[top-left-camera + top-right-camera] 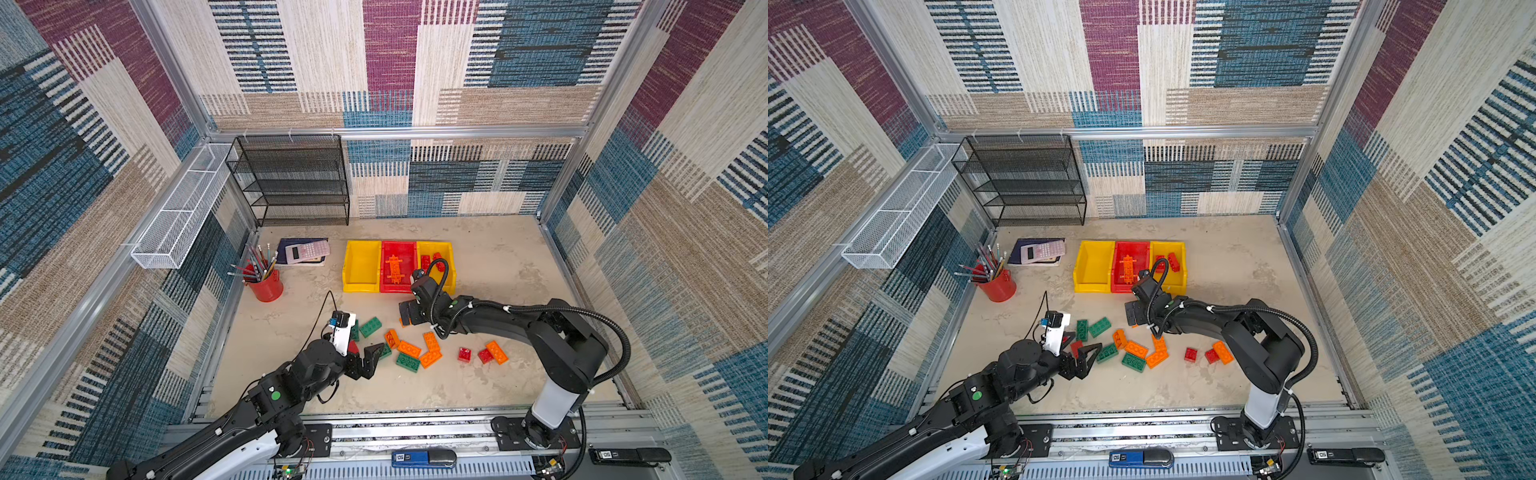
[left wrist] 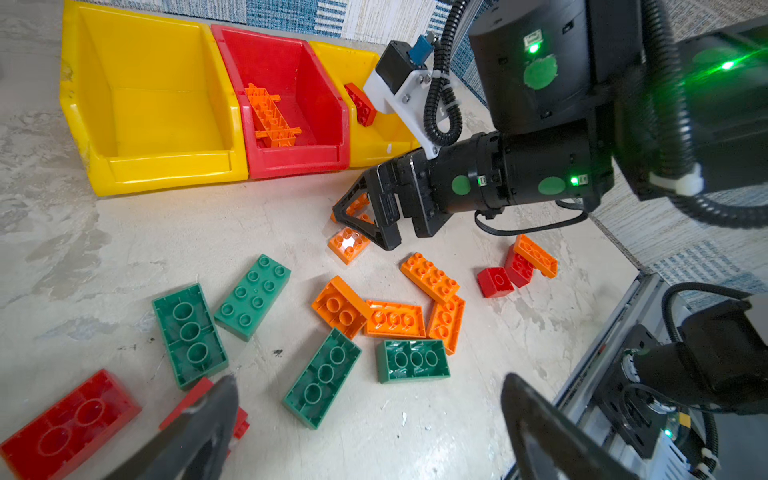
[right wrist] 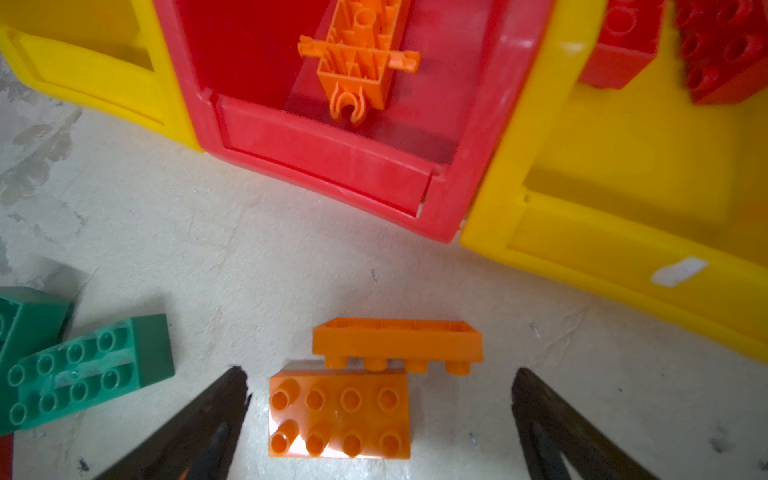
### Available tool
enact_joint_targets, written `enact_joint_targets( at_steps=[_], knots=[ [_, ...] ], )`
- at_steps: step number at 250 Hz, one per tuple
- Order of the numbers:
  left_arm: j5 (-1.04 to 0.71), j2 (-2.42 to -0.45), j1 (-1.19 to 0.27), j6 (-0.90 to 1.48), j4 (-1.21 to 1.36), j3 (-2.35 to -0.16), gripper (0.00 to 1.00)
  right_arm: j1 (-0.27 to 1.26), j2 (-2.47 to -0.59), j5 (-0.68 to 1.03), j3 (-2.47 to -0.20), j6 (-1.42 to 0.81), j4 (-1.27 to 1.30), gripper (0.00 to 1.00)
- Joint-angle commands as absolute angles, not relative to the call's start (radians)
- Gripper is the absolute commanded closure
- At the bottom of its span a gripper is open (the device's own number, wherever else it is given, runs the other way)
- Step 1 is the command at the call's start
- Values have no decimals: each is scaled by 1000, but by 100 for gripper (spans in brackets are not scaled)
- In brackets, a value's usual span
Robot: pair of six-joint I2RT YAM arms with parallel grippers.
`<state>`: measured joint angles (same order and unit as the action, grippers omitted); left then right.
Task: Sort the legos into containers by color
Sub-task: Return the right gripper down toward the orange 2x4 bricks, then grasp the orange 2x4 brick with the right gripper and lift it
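Three containers stand side by side: a yellow one, a red one holding a long orange piece, and a yellow one with red legos. Green, orange and red legos lie scattered on the table. My right gripper is open, low over a studs-up orange brick that lies between its fingers; a second orange brick lies on its side just beyond. My left gripper is open and empty, near two green bricks and a red brick.
A red pencil cup and a calculator on a notebook sit at the back left. A black mesh rack stands against the rear wall and a white wire basket hangs on the left wall. The metal rail runs along the front.
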<state>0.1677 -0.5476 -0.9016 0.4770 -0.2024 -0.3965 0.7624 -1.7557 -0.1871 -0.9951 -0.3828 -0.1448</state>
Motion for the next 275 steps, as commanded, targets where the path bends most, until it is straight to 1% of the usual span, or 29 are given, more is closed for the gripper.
enact_joint_targets(
  at_steps=[1,63,159,190,226,275],
  knots=[
    [188,-547,-901,487,-215,-408,1,762,-1777,-209,-1005,-371,-99,0],
    [187,-556,-902,480,-226,-417,1,762,-1822,-216,-1021,-371,-82,2],
    [193,-565,-902,471,-217,-414,1,760,-1862,-225,-1049,-361,-84,8],
    [193,-569,-902,471,-216,-413,1,760,-1859,-229,-1042,-363,-83,14],
    [193,-559,-901,481,-218,-404,1,761,-1852,-229,-1034,-369,-80,26],
    [199,-526,-902,498,-232,-391,1,761,-1839,-232,-1028,-377,-88,33]
  ],
)
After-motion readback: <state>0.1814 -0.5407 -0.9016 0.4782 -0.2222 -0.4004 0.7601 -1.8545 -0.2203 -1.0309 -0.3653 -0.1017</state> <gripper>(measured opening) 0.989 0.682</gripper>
